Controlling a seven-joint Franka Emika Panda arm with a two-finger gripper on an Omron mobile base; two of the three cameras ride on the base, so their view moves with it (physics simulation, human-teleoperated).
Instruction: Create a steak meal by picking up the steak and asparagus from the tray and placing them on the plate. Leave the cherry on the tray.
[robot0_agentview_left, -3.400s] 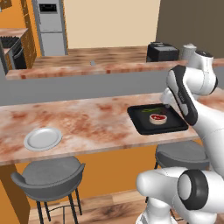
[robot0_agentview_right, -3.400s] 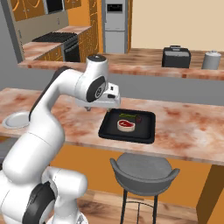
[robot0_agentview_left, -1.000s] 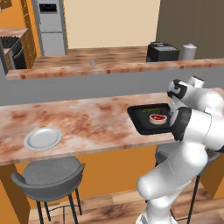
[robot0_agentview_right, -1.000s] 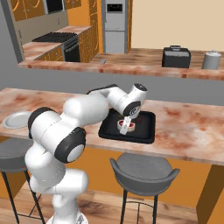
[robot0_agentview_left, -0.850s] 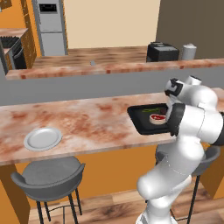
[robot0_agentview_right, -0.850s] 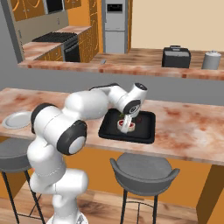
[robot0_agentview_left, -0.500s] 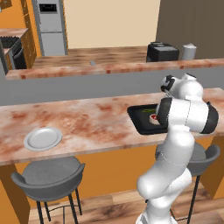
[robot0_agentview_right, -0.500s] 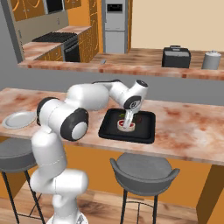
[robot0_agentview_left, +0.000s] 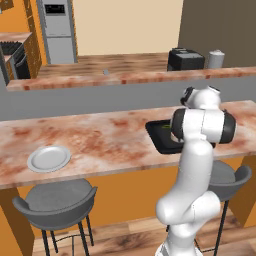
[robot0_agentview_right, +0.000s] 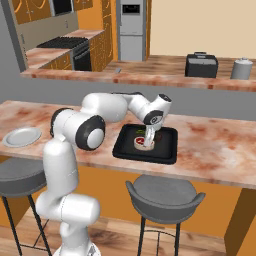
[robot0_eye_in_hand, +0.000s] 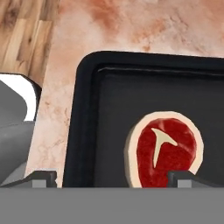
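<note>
Steak (robot0_eye_in_hand: 165, 152) count one, red with tan rim, on tray (robot0_eye_in_hand: 100, 127); gripper (robot0_eye_in_hand: 111, 177) spread wide above; asparagus (robot0_agentview_right: 141, 131) probably one.

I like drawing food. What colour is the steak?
The steak is red with a pale tan rim, clearest in the hand view.

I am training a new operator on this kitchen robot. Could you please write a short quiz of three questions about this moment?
1. True or false: the steak already lies on the plate.
2. Is the gripper open or shut?
3. Which is nearest to the gripper? A) the plate B) the steak C) the stool

Key:
1. False. It lies on the black tray.
2. Open, the fingertips wide apart, low over the tray, holding nothing.
3. B
</note>
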